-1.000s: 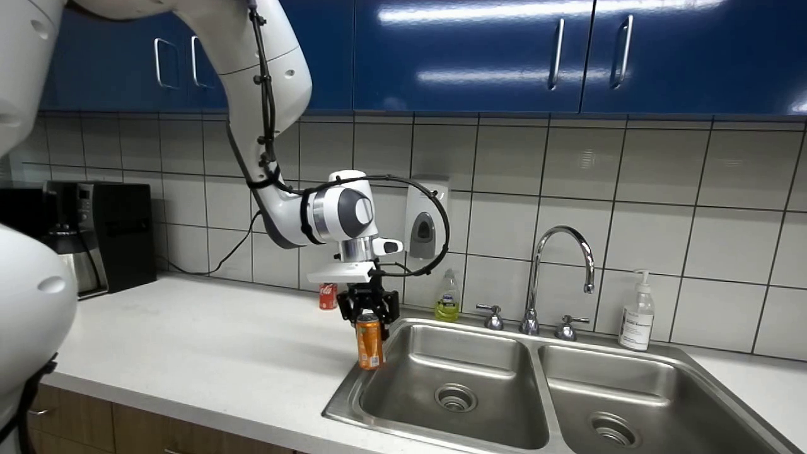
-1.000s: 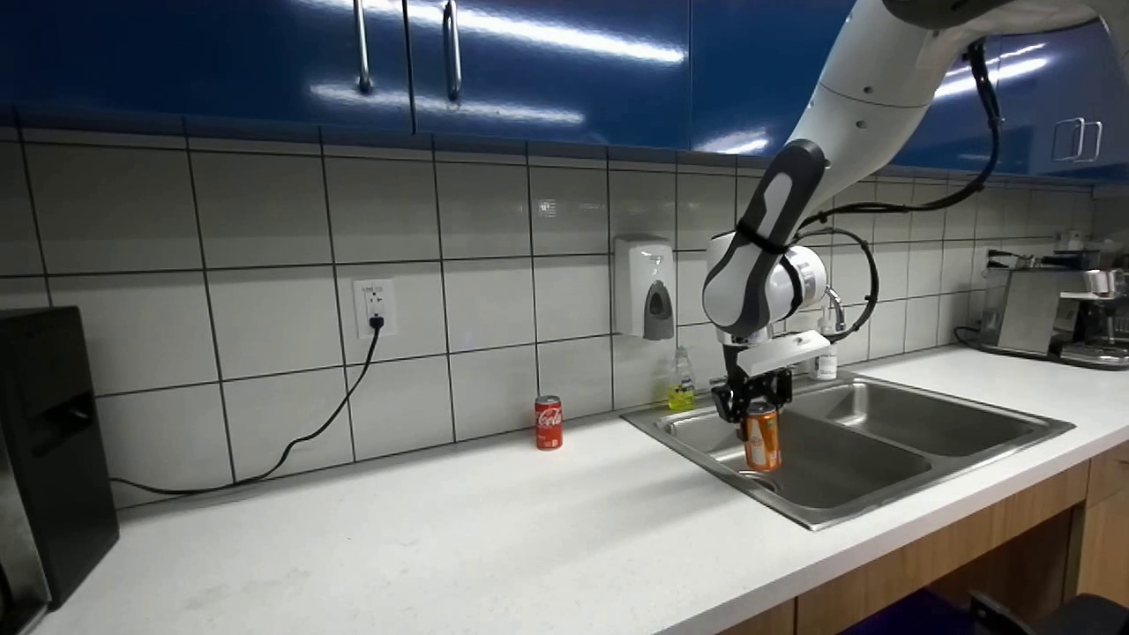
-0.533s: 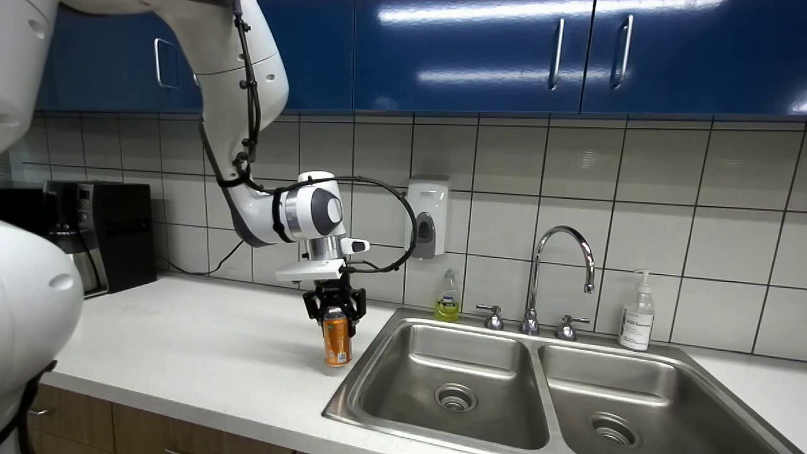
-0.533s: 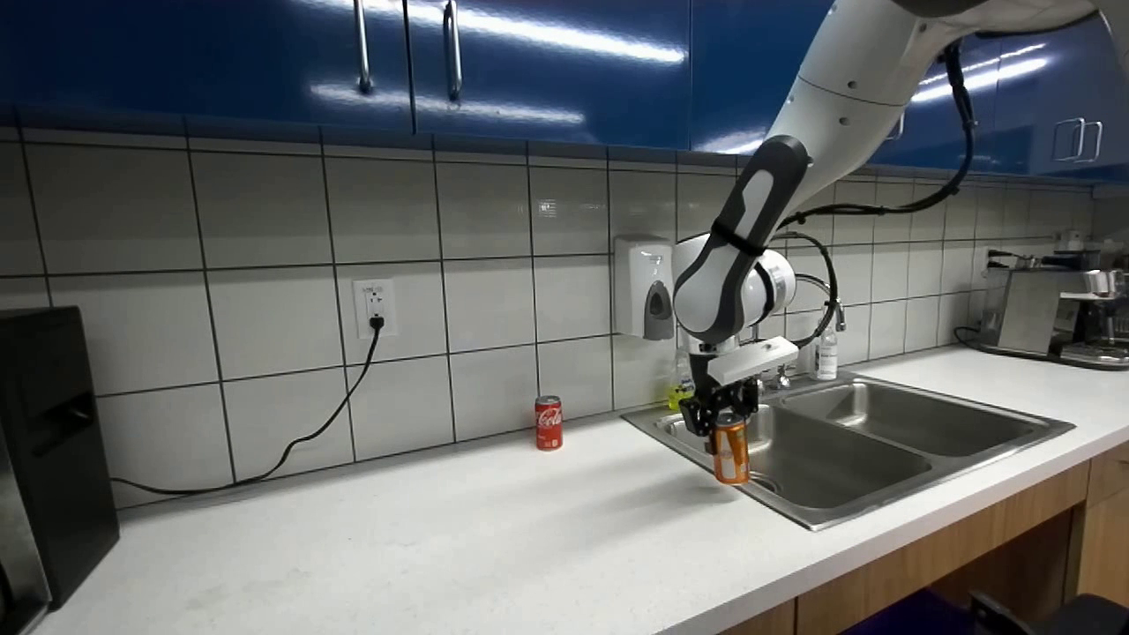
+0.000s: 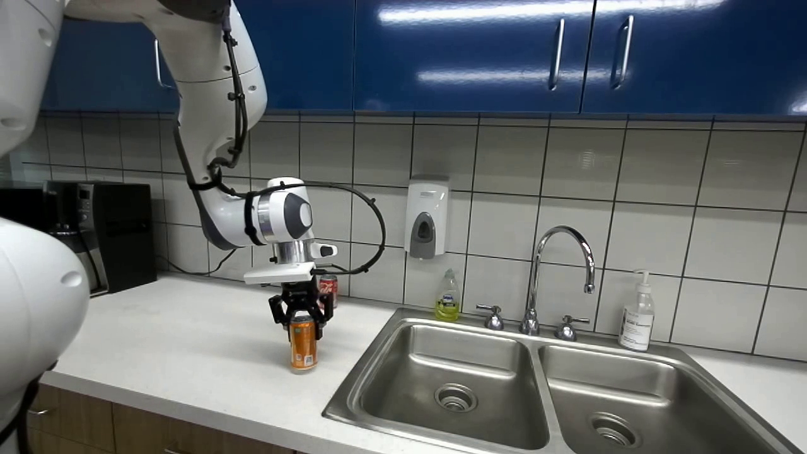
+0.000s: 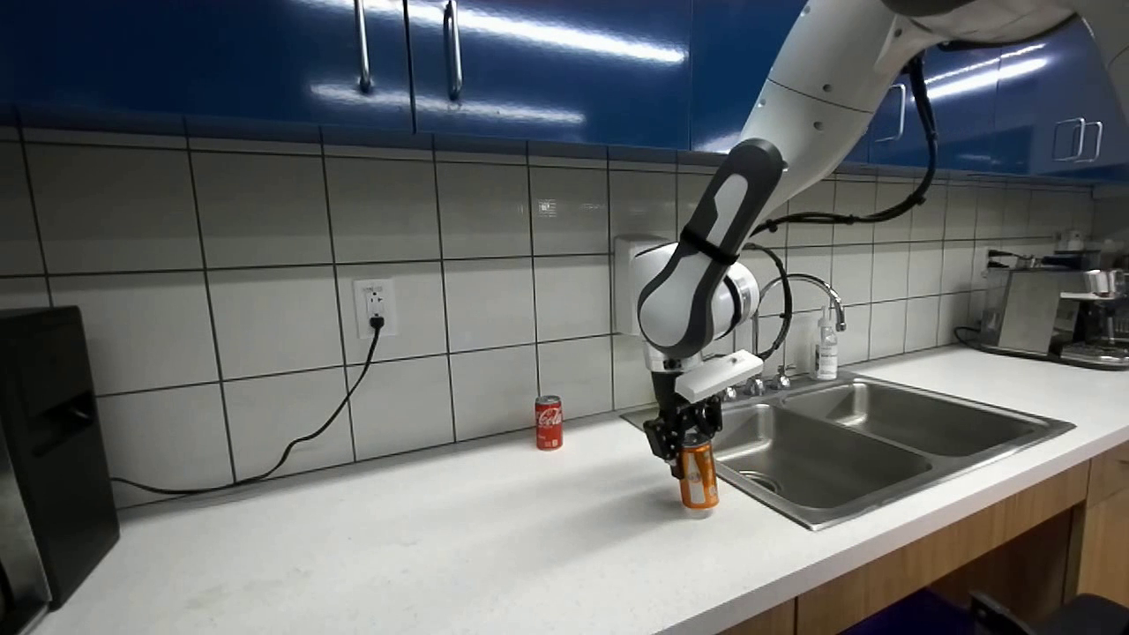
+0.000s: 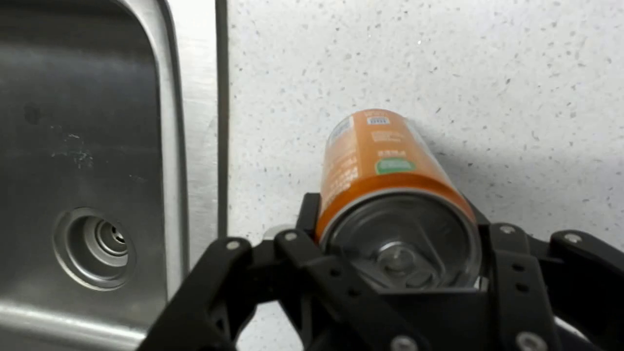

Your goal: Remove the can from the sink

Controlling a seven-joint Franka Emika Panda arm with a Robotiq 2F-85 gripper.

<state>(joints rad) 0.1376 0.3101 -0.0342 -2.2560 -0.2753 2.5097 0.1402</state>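
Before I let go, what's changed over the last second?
The gripper has carried the can away from the sink, leftward in both exterior views, to over the counter; I can't tell whether it touches down. Nothing was released: the grip on it remains. The red can and faucet stayed put.

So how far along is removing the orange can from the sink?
Done: the orange can is out of the sink, over the counter beside it. In hand: the gripper is closed around its upper end. Left, probably: setting it down if needed, releasing and backing off; whether its base touches the counter, I can't tell.
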